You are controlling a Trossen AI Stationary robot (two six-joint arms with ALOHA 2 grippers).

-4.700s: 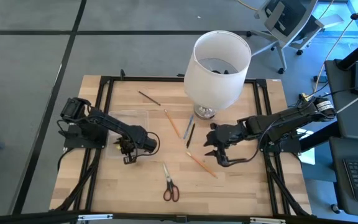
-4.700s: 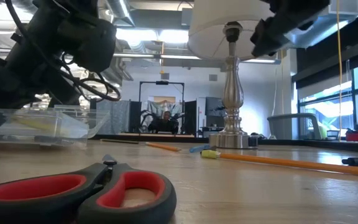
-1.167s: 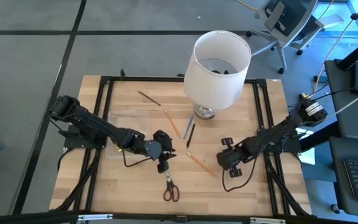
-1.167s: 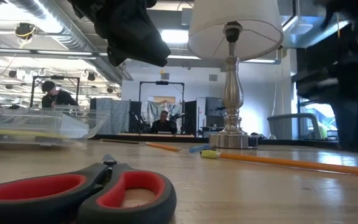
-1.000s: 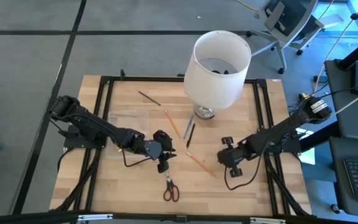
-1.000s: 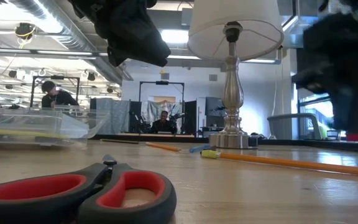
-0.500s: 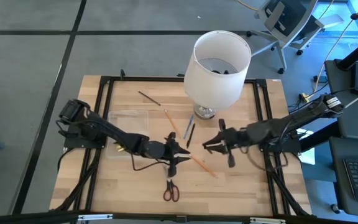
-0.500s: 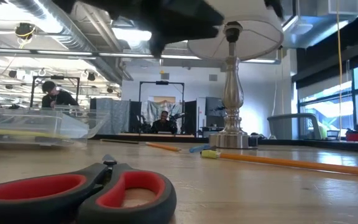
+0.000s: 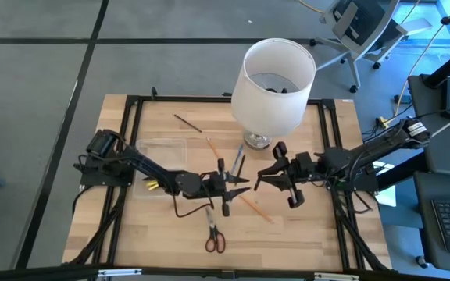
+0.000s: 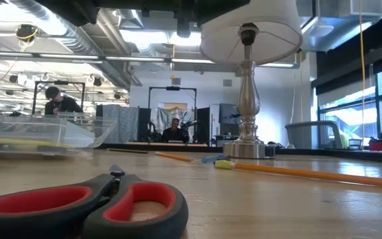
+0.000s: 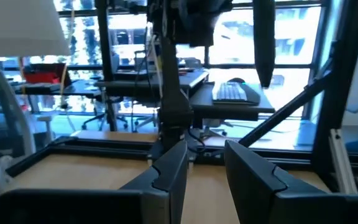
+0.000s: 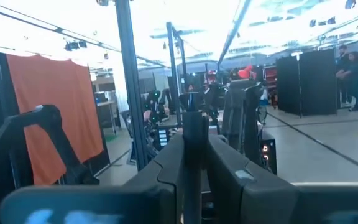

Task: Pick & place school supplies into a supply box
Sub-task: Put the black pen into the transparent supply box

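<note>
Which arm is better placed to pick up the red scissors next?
Probably the left. The left gripper hovers well above the table, a little beyond the scissors, with fingers apart, while the right gripper is farther off, nearer the lamp.

2 slim arms, both matte black, built of jointed segments. Black cables loop off each one. The left gripper (image 9: 226,190) and right gripper (image 9: 278,176) carry 2 flat dark fingers (image 11: 166,174) apiece.
</note>
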